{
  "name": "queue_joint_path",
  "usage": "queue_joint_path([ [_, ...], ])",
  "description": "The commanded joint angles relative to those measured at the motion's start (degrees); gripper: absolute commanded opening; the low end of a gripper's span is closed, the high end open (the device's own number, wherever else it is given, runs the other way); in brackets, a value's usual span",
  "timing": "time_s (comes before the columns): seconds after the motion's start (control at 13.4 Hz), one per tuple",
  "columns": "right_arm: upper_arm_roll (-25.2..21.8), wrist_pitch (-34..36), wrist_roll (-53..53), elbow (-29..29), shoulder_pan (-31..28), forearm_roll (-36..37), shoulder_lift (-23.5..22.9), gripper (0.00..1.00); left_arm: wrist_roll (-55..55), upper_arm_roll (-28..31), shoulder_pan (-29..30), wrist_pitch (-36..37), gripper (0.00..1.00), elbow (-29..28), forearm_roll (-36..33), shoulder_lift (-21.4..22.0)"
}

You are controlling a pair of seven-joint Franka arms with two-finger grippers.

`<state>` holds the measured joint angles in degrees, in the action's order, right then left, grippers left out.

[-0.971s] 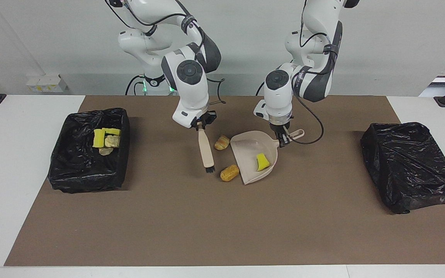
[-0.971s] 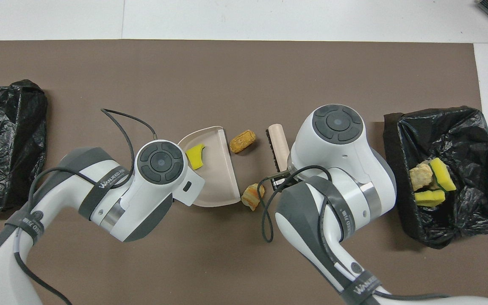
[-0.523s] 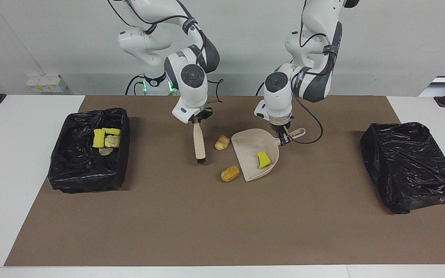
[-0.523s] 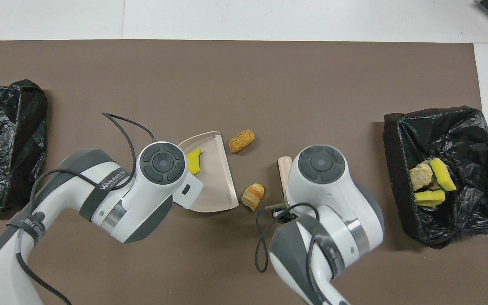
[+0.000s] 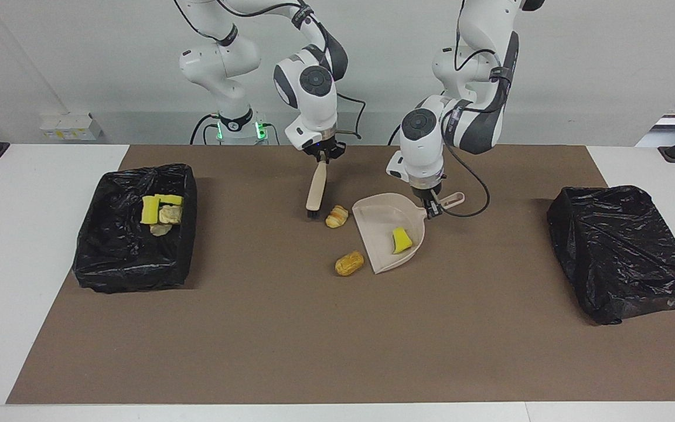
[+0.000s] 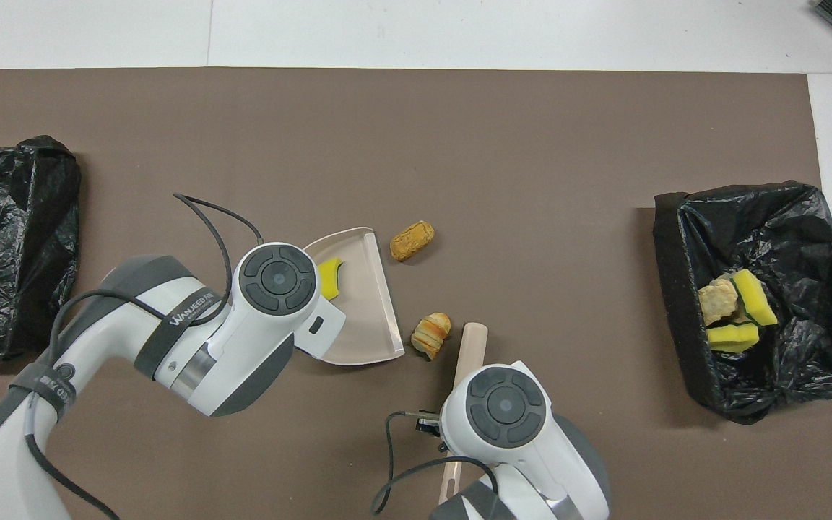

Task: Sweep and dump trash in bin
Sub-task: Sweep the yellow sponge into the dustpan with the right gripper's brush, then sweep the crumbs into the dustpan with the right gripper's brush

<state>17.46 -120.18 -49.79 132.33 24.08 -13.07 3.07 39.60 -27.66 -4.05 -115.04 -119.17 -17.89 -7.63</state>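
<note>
The right end effector clenches the smooth beige brush, black bristles beside a striped pastry piece; the left end effector grips the moulded beige dustpan holding a yellow sponge chunk; a golden piece lies beside the pan's lip; other scraps fill the crinkled black-lined bin at the right arm's end of the desk.

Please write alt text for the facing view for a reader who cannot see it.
Two robot arms work over a brown mat: the right end effector holds a brush beside a striped pastry piece, while the left end effector holds a dustpan containing a yellow sponge chunk. Black-lined bins sit at each end.
</note>
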Motion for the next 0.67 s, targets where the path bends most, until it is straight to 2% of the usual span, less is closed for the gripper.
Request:
queue_joint_path([
  [0.0, -0.06, -6.9, -4.87, -2.85, 1.5, -1.34, -6.74, 0.0, -0.23, -0.02, 0.27, -0.62, 0.0, -2.03, -0.92, 1.66],
  [0.22, -0.23, -6.04, -5.06, -11.45, 0.63, -1.26, -12.19, 0.0, -0.23, -0.02, 0.36, -1.94, 0.0, -2.03, -0.92, 1.48],
  [0.45, -0.32, -1.48, -4.71, -24.1, -2.1, -0.21, -18.34, 0.0, -0.23, -0.02, 0.36, -2.56, 0.0, -2.03, -0.92, 1.39],
  [0.6, -0.32, 2.12, -2.0, -26.94, -2.45, 4.08, -19.06, 0.0, -0.32, -0.02, 0.36, -2.56, 0.0, -2.03, -0.92, 1.39],
])
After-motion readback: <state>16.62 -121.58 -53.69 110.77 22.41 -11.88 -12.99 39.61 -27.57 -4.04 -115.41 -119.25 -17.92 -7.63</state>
